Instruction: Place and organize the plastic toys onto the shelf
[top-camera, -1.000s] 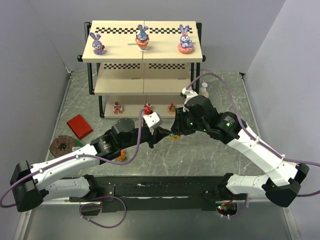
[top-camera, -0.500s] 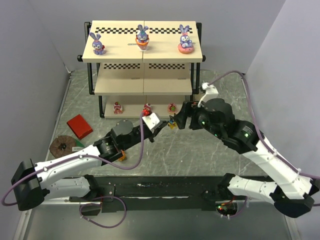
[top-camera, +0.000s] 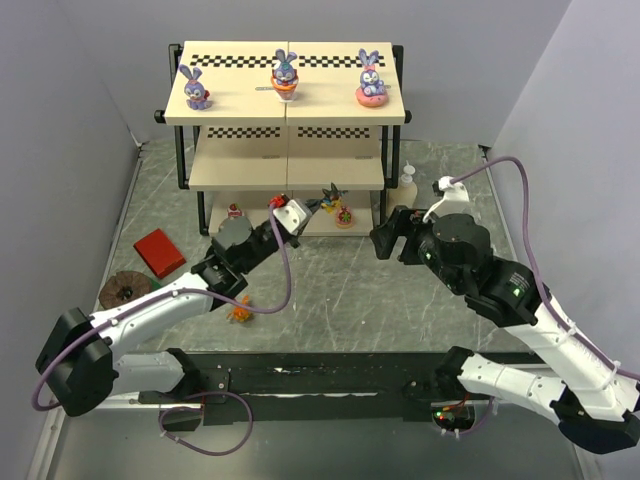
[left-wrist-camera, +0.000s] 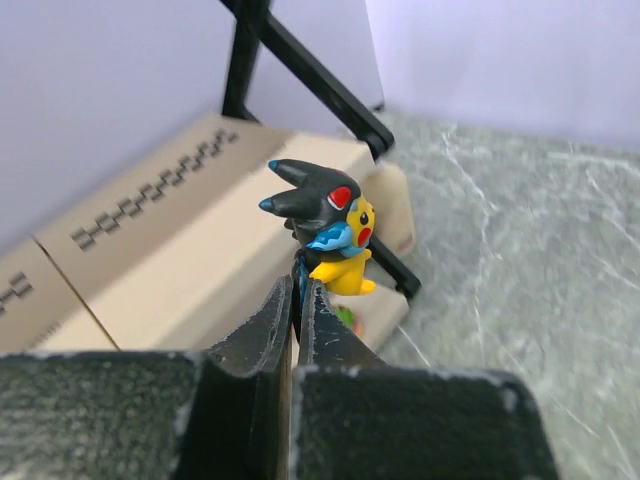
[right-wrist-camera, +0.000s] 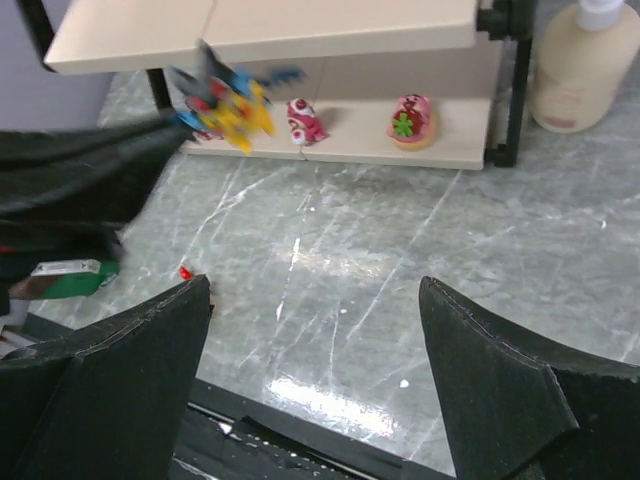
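My left gripper (top-camera: 318, 203) (left-wrist-camera: 298, 290) is shut on the dark back end of the dark blue-yellow winged toy (top-camera: 329, 196) (left-wrist-camera: 325, 235) (right-wrist-camera: 228, 105). It holds the toy in the air in front of the shelf (top-camera: 285, 112) (left-wrist-camera: 180, 250) (right-wrist-camera: 330, 20), at middle-tier height. Three purple-blue bunnies (top-camera: 196, 90) (top-camera: 285, 78) (top-camera: 371, 82) stand on the top board. Red-pink figures (top-camera: 235, 212) (top-camera: 344, 216) (right-wrist-camera: 303, 120) (right-wrist-camera: 410, 118) stand on the bottom tier. An orange spiky creature (top-camera: 240, 312) lies on the table beside the left arm. My right gripper (top-camera: 390, 232) (right-wrist-camera: 315, 283) hangs open over the table, right of the shelf front, with nothing in it.
A cream pump bottle (top-camera: 407, 180) (right-wrist-camera: 585, 70) stands by the shelf's right leg, close to the right wrist. A red block (top-camera: 159, 252) and a brown disc (top-camera: 124, 291) lie at the left. Grey walls close in both sides.
The right gripper opened, let go of the winged toy and drew back to the right. The left gripper carried the toy away and up to the shelf front.
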